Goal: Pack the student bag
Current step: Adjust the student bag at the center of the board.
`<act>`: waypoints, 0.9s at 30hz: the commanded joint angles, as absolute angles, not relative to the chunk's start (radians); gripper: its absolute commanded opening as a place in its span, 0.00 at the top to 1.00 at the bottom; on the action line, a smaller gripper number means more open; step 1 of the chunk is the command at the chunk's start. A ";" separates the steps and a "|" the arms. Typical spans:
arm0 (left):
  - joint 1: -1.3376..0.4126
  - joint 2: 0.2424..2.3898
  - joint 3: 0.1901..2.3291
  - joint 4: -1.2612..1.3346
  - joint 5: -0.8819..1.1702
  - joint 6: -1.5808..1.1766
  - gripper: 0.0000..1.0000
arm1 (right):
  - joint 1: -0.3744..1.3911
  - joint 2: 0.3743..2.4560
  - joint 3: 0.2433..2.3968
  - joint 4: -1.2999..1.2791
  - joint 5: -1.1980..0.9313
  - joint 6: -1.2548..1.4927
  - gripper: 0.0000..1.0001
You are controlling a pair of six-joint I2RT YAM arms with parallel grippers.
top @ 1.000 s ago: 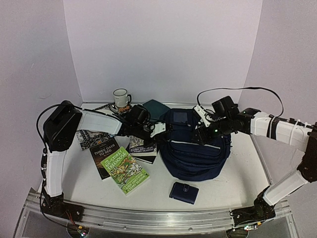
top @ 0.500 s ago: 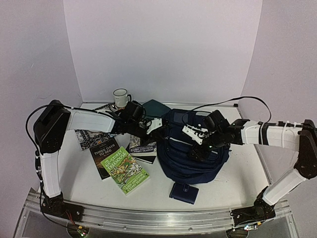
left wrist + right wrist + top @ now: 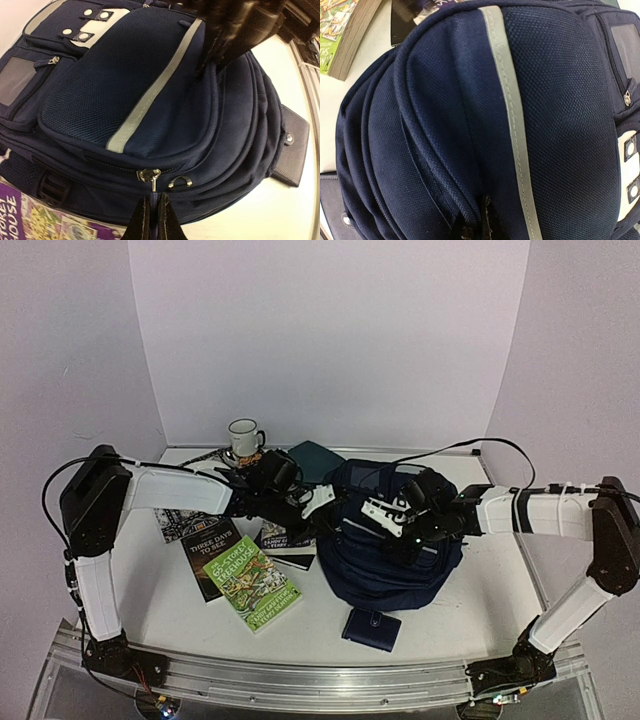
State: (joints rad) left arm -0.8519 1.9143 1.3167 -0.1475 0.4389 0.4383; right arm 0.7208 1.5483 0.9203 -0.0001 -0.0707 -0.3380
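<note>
change: right gripper (image 3: 482,220) has swung in onto the student bag (image 3: 395,575) and snapped closed at a seam ridge; left gripper (image 3: 151,220) stays closed on the zipper pull's tab | bag: mid-table, beside the books (image 3: 250,580) | meaning: we judge unzipping is next; nothing packed yet

wallet (image 3: 295,145) partly behind student bag (image 3: 100,90), green book (image 3: 332,25) cropped

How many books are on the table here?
3: a green book at the front, a black book left of it, a third book beside the student bag. Others may hide under the left arm.
</note>
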 commanded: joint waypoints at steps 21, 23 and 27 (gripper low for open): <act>-1.063 1.812 1.234 0.117 0.376 -0.306 0.85 | 0.731 1.390 0.852 0.155 -0.069 -0.061 0.60; -1.062 1.814 1.227 0.130 0.406 -0.335 0.77 | 0.735 1.355 0.841 0.139 -0.060 -0.018 0.55; -1.063 1.796 1.195 0.138 0.418 -0.383 0.62 | 0.771 1.303 0.821 0.129 -0.025 0.113 0.49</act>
